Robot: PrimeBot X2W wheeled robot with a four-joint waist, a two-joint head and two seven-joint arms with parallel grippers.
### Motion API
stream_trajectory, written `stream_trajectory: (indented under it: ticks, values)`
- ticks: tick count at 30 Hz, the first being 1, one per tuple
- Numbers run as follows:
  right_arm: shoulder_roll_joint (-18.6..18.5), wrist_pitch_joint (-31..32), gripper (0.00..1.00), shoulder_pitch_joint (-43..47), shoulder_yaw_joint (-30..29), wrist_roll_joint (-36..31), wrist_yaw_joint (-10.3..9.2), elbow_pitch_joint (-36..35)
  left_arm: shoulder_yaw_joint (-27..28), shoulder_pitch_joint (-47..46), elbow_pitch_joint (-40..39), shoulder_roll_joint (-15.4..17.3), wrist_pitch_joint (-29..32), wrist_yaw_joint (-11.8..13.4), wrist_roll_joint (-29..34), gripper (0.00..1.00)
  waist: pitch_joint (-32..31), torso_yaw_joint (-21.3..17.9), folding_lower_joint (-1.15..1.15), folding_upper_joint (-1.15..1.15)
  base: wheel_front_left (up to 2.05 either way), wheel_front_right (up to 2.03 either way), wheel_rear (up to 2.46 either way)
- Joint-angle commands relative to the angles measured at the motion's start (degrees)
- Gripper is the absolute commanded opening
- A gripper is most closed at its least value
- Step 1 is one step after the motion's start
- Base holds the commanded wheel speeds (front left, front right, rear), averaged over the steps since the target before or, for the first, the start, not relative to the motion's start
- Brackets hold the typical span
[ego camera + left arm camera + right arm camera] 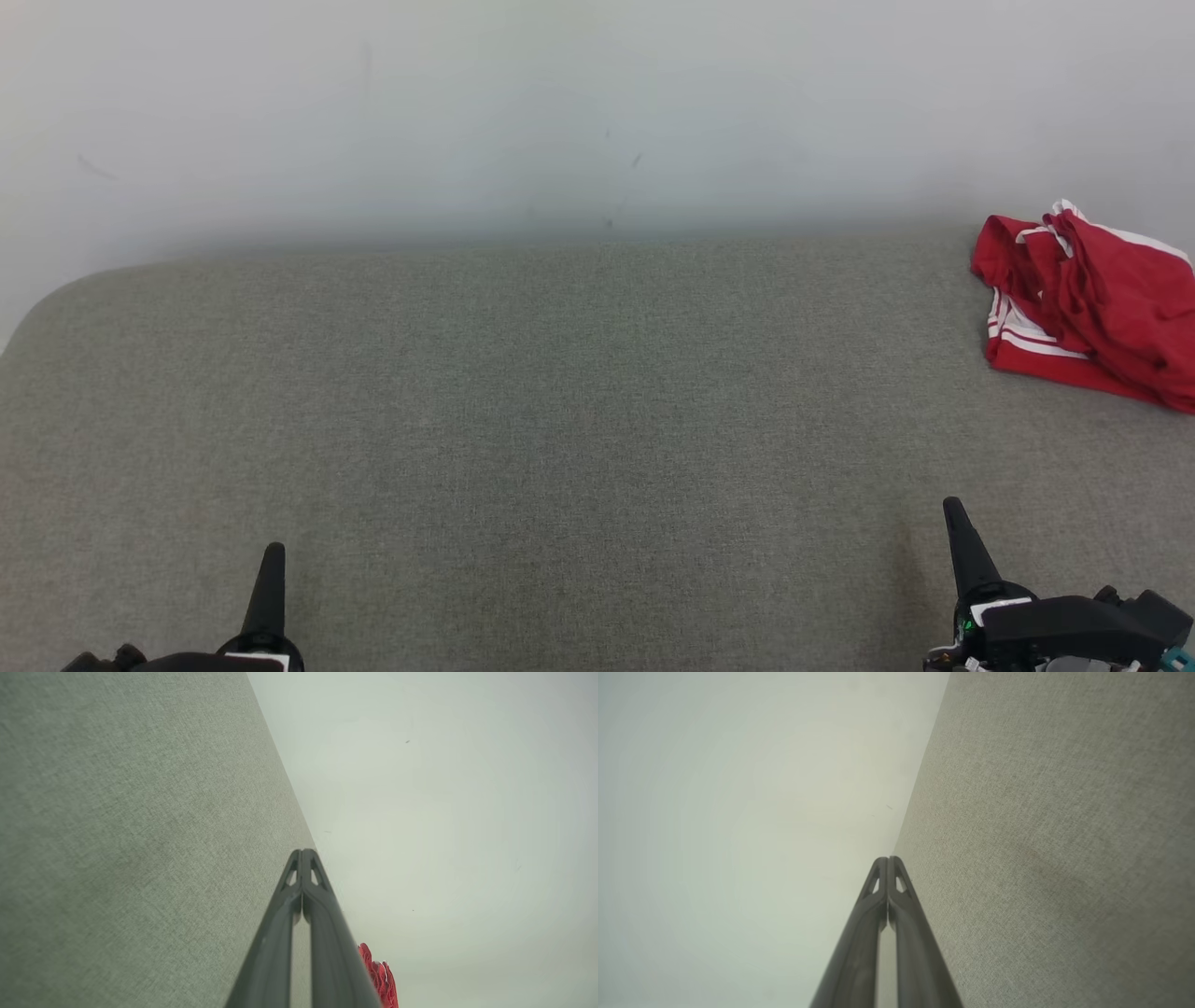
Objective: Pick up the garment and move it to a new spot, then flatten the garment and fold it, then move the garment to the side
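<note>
A crumpled red garment [1092, 303] with white stripes lies at the far right of the grey fabric surface [560, 420], partly cut off by the head view's right edge. A bit of the garment [380, 977] peeks out beside the fingers in the left wrist view. My left gripper [273, 553] rests low at the lower left, shut and holding nothing, its tips [302, 851] pressed together. My right gripper [954, 509] sits at the lower right, also shut and empty, with tips [887, 859] touching. The garment lies well beyond and to the right of the right gripper.
A plain pale wall [560, 112] rises behind the grey surface. The surface's left far corner [65, 289] is rounded. Wide bare fabric stretches between the two grippers and up to the wall.
</note>
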Motion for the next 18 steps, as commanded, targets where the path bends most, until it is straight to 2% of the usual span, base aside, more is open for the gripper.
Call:
stream_trajectory:
  ticks: [1, 18]
  values:
    - [-0.03, 0.4, 0.0, -0.99, -0.05, 1.1, -0.08, -0.41, 0.18, -0.86, -0.2, 0.18, 0.37, -0.42, -1.13, 0.0, 0.0, -0.01, 0.0, 0.0, 0.0, 0.0, 0.0]
    - [-0.02, 2.5, 0.0, -1.96, -0.18, 9.32, -0.1, -0.41, 0.81, -2.05, 0.0, 0.2, 2.45, -1.04, -9.67, 0.0, 0.1, -0.22, 0.0, 0.0, 0.0, 0.0, 0.0]
